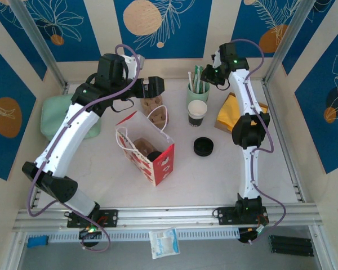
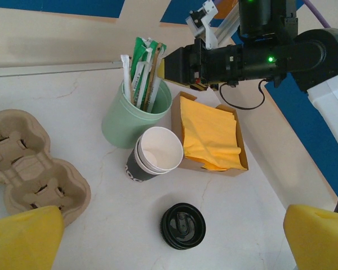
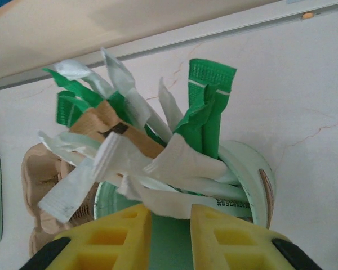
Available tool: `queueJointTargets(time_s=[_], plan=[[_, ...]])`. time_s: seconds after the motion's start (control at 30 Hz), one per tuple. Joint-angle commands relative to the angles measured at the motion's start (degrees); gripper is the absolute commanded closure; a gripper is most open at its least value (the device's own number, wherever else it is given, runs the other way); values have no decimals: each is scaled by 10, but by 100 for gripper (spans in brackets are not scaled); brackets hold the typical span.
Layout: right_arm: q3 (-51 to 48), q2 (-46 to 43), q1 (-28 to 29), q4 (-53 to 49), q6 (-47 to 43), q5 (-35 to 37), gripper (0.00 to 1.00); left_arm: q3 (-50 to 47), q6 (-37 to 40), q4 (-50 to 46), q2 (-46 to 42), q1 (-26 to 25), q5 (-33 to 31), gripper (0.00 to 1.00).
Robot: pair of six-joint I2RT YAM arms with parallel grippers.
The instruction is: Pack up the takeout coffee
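We can't tell if right gripper grips anything above pale green cup w/ packets; left gripper gapes wide. Risk: knocking adj. white dark-banded paper cup over.

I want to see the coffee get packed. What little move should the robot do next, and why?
Probably lower the right tool a little and pinch one of the packets. It is closing right at the packets in the green cup. The coffee cup next to that has no lid on yet, so it may not be ready.
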Motion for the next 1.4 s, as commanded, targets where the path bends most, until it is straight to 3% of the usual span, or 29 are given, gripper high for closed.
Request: queueJointTargets(time_s=[0.0, 0.37, 0.53, 1.37], plan=[[26, 9, 0, -7, -7, -7, 76, 18, 14, -14, 5, -1, 0, 1], [46, 23, 1, -6, -5, -7, 88, 17, 13, -12, 11, -1, 0, 1], [46, 20, 4, -12, -8, -8, 100, 18, 12, -13, 13, -1, 2, 1], [-33, -118, 43, 30, -31, 66, 100, 17, 8, -9, 9, -1, 10, 0]])
